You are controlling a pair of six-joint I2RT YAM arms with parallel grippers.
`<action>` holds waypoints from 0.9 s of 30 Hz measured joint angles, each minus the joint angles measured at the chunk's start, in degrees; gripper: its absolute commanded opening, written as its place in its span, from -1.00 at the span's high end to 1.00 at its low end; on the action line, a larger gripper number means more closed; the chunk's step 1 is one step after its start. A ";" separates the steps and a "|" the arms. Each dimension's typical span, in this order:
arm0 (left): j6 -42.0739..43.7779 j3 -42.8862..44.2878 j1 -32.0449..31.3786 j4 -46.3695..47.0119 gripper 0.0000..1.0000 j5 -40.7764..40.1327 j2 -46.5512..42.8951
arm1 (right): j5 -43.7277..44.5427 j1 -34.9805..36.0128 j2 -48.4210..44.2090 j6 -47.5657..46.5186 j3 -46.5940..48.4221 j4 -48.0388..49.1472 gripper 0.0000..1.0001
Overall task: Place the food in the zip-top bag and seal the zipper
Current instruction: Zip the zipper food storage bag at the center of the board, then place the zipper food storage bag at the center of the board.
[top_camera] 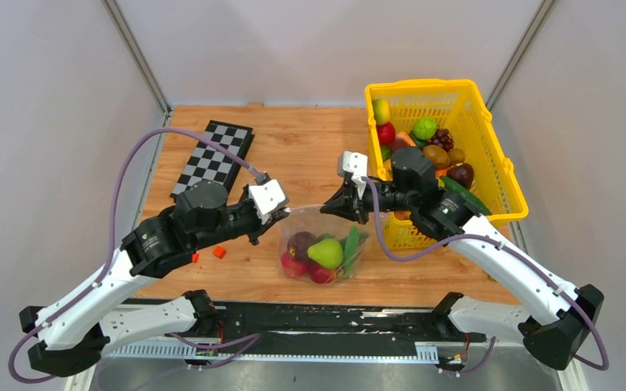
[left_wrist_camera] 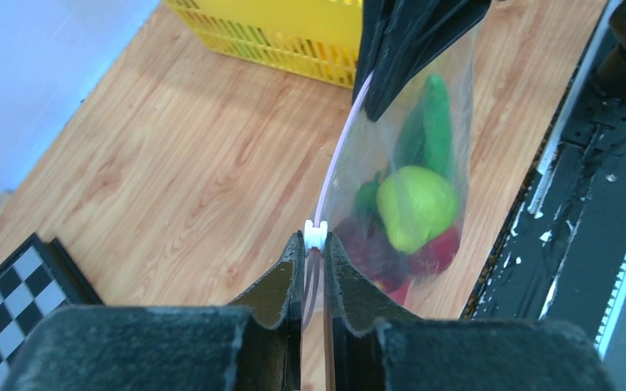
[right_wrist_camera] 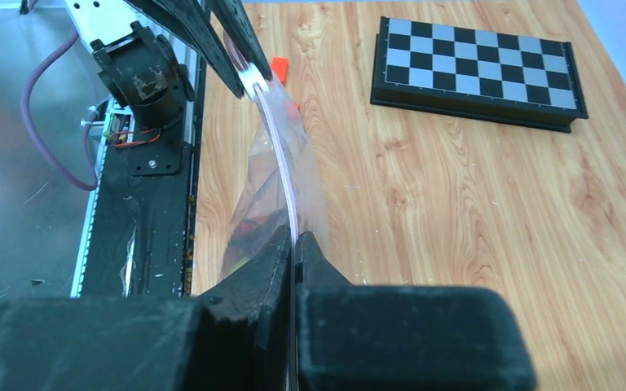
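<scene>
The clear zip-top bag (top_camera: 323, 244) hangs between my two grippers above the table, with food inside: a green pear (top_camera: 326, 252), a dark purple fruit (top_camera: 300, 243), red apples (top_camera: 295, 265) and a long green piece (top_camera: 351, 242). My left gripper (top_camera: 279, 213) is shut on the small white slider of the pinkish zipper (left_wrist_camera: 338, 163), near the bag's left end. My right gripper (top_camera: 328, 208) is shut on the zipper's right end (right_wrist_camera: 281, 183). The zipper strip runs taut between them.
A yellow mesh basket (top_camera: 489, 155) with more toy fruit stands at the back right. A chessboard (top_camera: 216, 155) lies at the back left. Two small orange-red blocks (top_camera: 219, 252) lie on the wooden table under my left arm. A black rail (top_camera: 326, 318) runs along the near edge.
</scene>
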 measured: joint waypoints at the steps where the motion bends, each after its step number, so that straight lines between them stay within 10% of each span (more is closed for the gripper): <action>1: 0.02 -0.02 0.00 -0.63 1.00 -0.70 -0.61 | 0.37 -0.02 -0.15 0.20 -0.07 0.09 1.00; 13: 0.44 0.00 0.00 -6.45 0.98 -7.17 -3.54 | 1.95 -0.02 -0.52 1.40 -0.85 1.60 1.00; 16: 0.44 0.00 0.00 -6.40 0.59 -7.48 -3.37 | 1.88 -0.02 -0.52 1.75 -0.85 1.86 1.00; 21: 0.07 0.13 0.04 -6.19 -0.60 -9.64 -2.95 | 2.03 -0.04 -0.52 2.62 -0.85 2.49 1.00; 27: -1.55 -1.27 0.07 -1.36 -0.99 -14.27 -7.48 | 5.60 -0.09 1.36 3.96 0.09 3.67 1.00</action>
